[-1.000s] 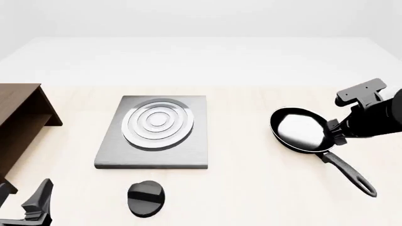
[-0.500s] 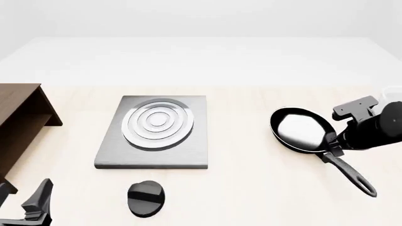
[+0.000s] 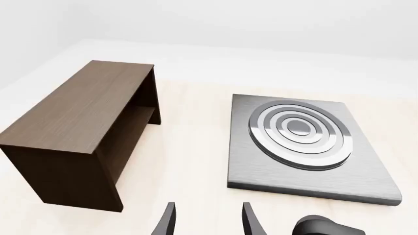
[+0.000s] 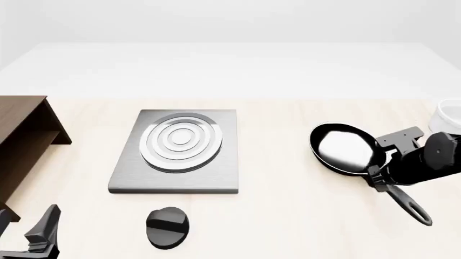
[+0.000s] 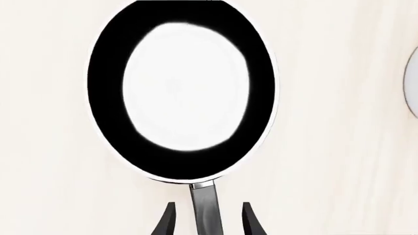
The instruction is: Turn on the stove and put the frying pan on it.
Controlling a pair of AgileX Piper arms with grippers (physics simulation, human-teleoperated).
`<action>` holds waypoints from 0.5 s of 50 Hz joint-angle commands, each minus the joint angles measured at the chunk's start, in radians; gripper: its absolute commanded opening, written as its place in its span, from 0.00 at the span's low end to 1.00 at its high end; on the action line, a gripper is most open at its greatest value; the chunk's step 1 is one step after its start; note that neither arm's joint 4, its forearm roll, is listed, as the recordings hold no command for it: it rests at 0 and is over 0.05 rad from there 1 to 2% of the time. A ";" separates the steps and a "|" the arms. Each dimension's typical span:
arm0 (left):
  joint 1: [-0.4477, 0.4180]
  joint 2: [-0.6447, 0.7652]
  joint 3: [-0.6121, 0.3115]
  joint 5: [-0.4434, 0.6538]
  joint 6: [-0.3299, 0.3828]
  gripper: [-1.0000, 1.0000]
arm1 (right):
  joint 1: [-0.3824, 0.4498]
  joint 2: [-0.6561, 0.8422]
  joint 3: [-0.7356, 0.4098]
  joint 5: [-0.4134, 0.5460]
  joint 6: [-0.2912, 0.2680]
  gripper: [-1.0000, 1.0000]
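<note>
while frying pan [image 4: 344, 149] sits empty, right gripper [image 5: 205, 220] apart astride handle, left gripper [image 3: 206, 221] seemingly apart

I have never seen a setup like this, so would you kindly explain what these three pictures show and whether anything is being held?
These are simulator renders of two robot arms at a table. One picture comes from a fixed camera above and behind the arms; the other two come from small cameras behind each arm's pincer.

On the table lie a grey stove with silver rings, its separate black knob nearer the arms, a brown wooden cabinet to the left, and a black frying pan to the right. A white object peeks in at the right edge.

The left pincer is open with nothing between its fingers, low at the near left. The right pincer is open, its fingers on either side of the pan's handle; the jaws do not appear to have closed on it, so nothing is held yet.
</note>
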 commanded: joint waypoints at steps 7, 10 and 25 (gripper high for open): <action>0.000 0.000 0.000 -0.001 0.001 1.00 | -0.005 0.040 0.028 -0.035 0.012 1.00; 0.000 0.000 0.000 0.000 0.001 1.00 | -0.005 0.048 0.033 -0.043 0.015 1.00; -0.001 0.000 0.000 -0.001 0.000 1.00 | -0.025 0.069 0.044 -0.060 0.007 1.00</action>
